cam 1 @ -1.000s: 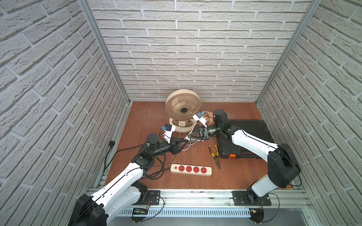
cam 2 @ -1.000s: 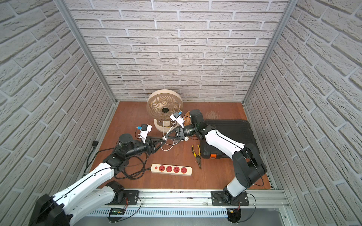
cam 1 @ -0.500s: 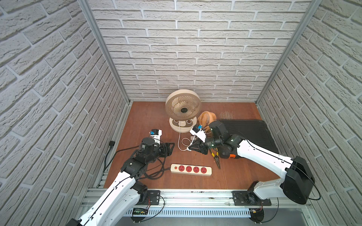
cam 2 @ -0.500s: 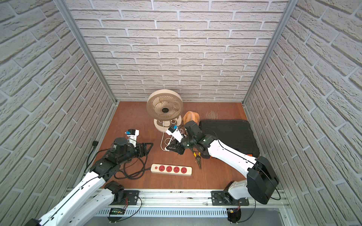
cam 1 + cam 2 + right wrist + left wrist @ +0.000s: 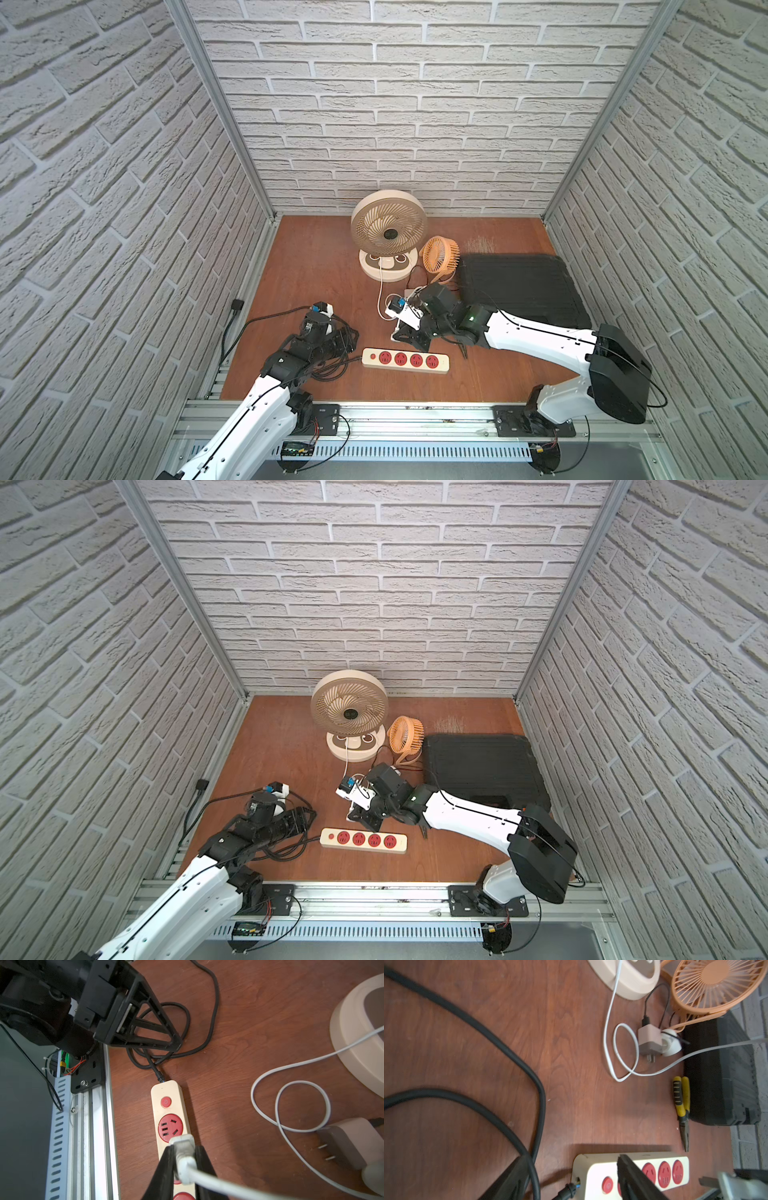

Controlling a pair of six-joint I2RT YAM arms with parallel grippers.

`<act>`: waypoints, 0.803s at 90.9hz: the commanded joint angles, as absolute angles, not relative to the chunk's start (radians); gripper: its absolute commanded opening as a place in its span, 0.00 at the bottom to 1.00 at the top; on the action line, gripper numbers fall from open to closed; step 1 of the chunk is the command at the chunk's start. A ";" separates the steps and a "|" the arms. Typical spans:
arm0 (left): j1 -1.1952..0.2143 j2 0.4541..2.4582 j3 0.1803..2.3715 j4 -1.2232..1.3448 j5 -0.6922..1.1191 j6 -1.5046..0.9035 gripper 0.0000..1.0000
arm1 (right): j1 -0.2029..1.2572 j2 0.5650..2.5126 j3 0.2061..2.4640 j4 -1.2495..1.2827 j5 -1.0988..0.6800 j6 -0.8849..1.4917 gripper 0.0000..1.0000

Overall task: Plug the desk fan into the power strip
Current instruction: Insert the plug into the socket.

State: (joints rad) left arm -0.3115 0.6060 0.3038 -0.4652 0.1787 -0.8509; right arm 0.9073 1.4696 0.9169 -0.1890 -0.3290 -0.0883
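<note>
Brown desk (image 5: 316, 266) in both top views: since a second ago my right gripper (image 5: 409, 336) has moved from in front of the desk fan (image 5: 388, 226) to the power strip (image 5: 405, 360) near the front edge, my left gripper (image 5: 348, 337) drawn back to its corded end. Left wrist: those jaws stand wide, holding nothing. Right wrist: gripper clamped on a white plug (image 5: 182, 1145) over the sockets by the power-symbol red button (image 5: 165, 1102).

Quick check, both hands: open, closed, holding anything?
Left hand: open, holding nothing.
Right hand: closed on the white plug.
</note>
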 commanded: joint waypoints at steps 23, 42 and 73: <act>-0.316 0.525 0.309 -0.651 0.148 -0.941 0.71 | 1.077 1.582 0.989 -0.216 -0.124 -0.200 0.03; -0.316 0.527 0.309 -0.681 0.136 -0.961 0.71 | 1.098 1.644 0.995 -0.182 -0.082 -0.203 0.03; -0.315 0.545 0.294 -0.635 0.137 -0.965 0.71 | 1.101 1.671 1.005 -0.184 -0.042 -0.222 0.03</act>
State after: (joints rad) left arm -0.3126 0.5369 0.2981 -0.6621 0.1505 -0.9630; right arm 1.0973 1.6535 0.9821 -0.1982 -0.0631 -0.2012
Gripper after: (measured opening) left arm 0.711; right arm 0.209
